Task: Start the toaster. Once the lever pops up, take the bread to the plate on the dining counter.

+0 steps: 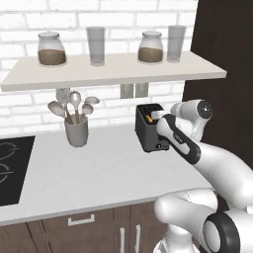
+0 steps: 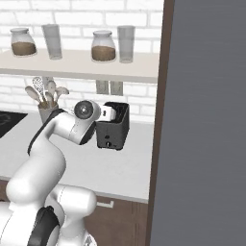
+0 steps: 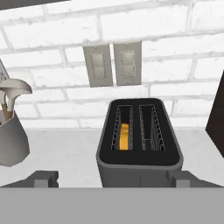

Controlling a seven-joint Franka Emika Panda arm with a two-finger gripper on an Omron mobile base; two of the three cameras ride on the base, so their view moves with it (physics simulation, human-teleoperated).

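Counts around the toaster

One toaster (image 1: 151, 127) with two slots, one bread (image 3: 124, 136) slice in its left slot. Behind it on the wall, two outlet plates (image 3: 113, 64). On the shelf (image 1: 113, 69) above it, two jars (image 1: 52, 49) and two glasses (image 1: 96, 46). Left of it, one holder (image 1: 76, 131) with about five utensils.

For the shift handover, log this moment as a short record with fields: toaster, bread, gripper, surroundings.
toaster: dark grey toaster standing on the white counter by the brick wall, two slots facing up
bread: orange-tan slice sitting down inside the left slot as the hand view shows it; the other slot looks empty
gripper: gripper open, poised just in front of the toaster, holding nothing
surroundings: utensil cup to the left on the same counter; jars and glasses on the shelf above; two wall outlets behind
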